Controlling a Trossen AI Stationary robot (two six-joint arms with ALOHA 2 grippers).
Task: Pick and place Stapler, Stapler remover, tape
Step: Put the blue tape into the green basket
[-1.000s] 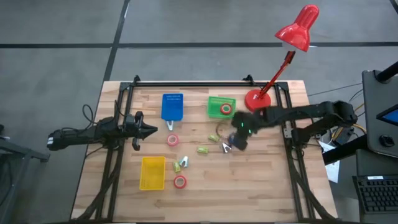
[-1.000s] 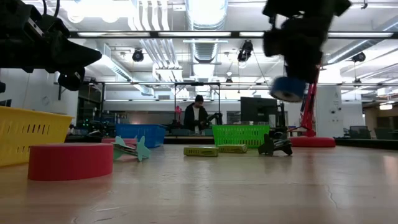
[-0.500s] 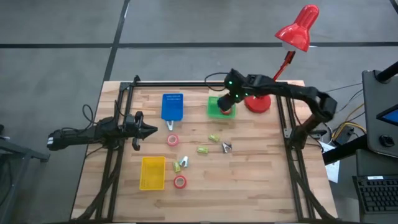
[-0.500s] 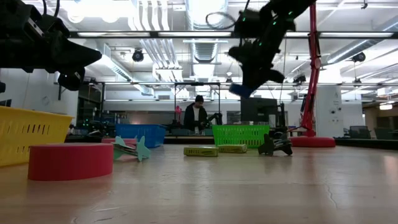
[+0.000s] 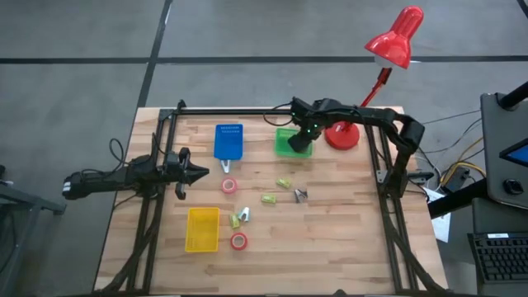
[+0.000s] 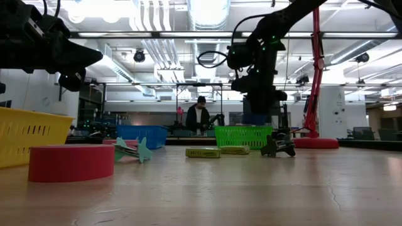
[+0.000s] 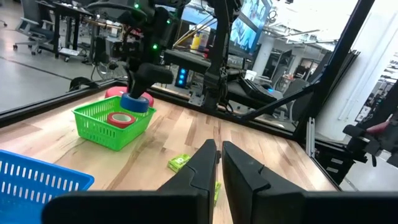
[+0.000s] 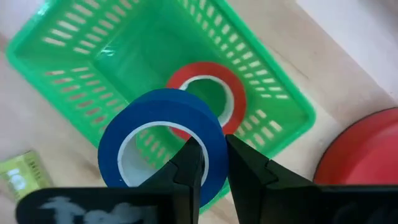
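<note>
My right gripper [image 8: 214,168] is shut on the blue tape roll [image 8: 161,140] just above the green bin [image 5: 287,142]. One red tape roll [image 8: 205,93] lies flat on that bin's floor. Two more red rolls [image 5: 229,186] [image 5: 238,241] lie flat on the table. Yellow-green staplers [image 5: 269,198] [image 5: 239,218] and a stapler remover [image 5: 300,195] lie mid-table. My left gripper [image 5: 198,173] is shut and hovers over the table's left side, touching nothing. My right gripper pinches the blue roll's wall [image 8: 208,146], one finger inside the ring's hole and one outside it. The fingers come from above, slanting down from the table's right side. The roll is lifted clear and hangs tilted over the green bin's opening.
A blue bin [image 5: 228,140] stands left of the green one, a yellow bin [image 5: 202,228] near the front left. The red lamp's base [image 5: 341,134] sits right beside the green bin, its stem rising over the far right corner. A black frame borders the table.
My right gripper, holding the blue roll, has swung from above mid-table toward the far edge until it stood over the green bin. It has then come down close to the bin's top. The roll has stayed in its hold throughout.
</note>
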